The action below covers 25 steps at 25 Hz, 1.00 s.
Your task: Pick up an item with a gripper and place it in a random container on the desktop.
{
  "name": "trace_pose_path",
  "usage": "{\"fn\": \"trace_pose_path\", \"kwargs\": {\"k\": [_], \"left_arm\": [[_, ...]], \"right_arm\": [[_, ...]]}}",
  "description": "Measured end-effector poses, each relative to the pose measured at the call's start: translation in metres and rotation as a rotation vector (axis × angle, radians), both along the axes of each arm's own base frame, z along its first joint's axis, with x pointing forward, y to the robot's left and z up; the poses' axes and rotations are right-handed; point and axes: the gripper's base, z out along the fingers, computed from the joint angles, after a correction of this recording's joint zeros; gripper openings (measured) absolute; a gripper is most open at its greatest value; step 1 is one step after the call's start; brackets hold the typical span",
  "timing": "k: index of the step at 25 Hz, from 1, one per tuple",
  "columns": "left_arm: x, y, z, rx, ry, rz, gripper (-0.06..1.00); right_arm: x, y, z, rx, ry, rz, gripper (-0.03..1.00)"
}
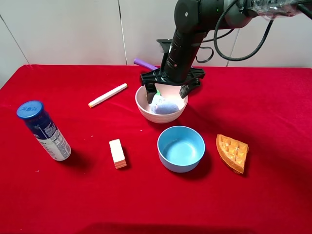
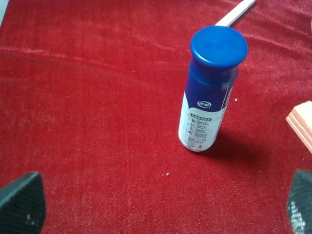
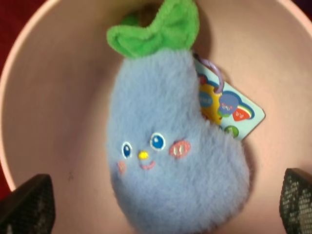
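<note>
Although the task called for a pick and a place, the plush toy [image 3: 170, 161] lay inside the pale pink bowl [image 1: 144, 108], face up against the bowl's floor, its green leaf toward one wall and its card tag tucked beside its body. The right gripper [image 1: 169, 90] hung directly over the bowl with its two fingers spread wide, one on each side of the toy and touching neither it nor, as far as the wrist view showed, the rim. Nothing was pinched between them. The left gripper [image 2: 158, 204] was likewise spread and empty, high over the red table [image 1: 273, 107] near the blue-capped bottle [image 2: 207, 97].

Judged from this, the placing looked done, and the right arm needed only to lift clear without catching the bowl's edge.

The toy appeared light and soft: a fuzzy stuffed body that would squash under the fingers rather than slip, and would not break if dropped. Its pile probably gave good friction. If it had to be taken up again, the plump middle of the body, across its narrow width, seemed the surest place to close on. The leaf and the card tag were thin and floppy and would likely let it swing or tear loose. The bowl's sloping walls left little room for the fingers, so a straight descent from above seemed wise. The bowl itself looked light enough to shift if nudged.
</note>
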Motion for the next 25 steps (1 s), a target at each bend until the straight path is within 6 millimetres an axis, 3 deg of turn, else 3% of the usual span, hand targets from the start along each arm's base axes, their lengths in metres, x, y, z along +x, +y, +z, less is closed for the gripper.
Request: {"fn": "trace_pose_path", "kwargs": {"k": [7, 18, 25], "left_arm": [[0.0, 0.0, 0.0, 0.0, 0.0, 0.0, 0.99], [0.0, 0.0, 0.0, 0.0, 0.0, 0.0, 0.99], [0.0, 0.0, 0.0, 0.0, 0.0, 0.0, 0.99]], "right_arm": [[-0.004, -0.003, 0.005, -0.021, 0.032, 0.009, 0.69], [-0.017, -0.013, 0.053, -0.025, -0.003, 0.03, 0.69], [-0.03, -0.022, 0.067, -0.077, 0.063, 0.061, 0.69]]}}
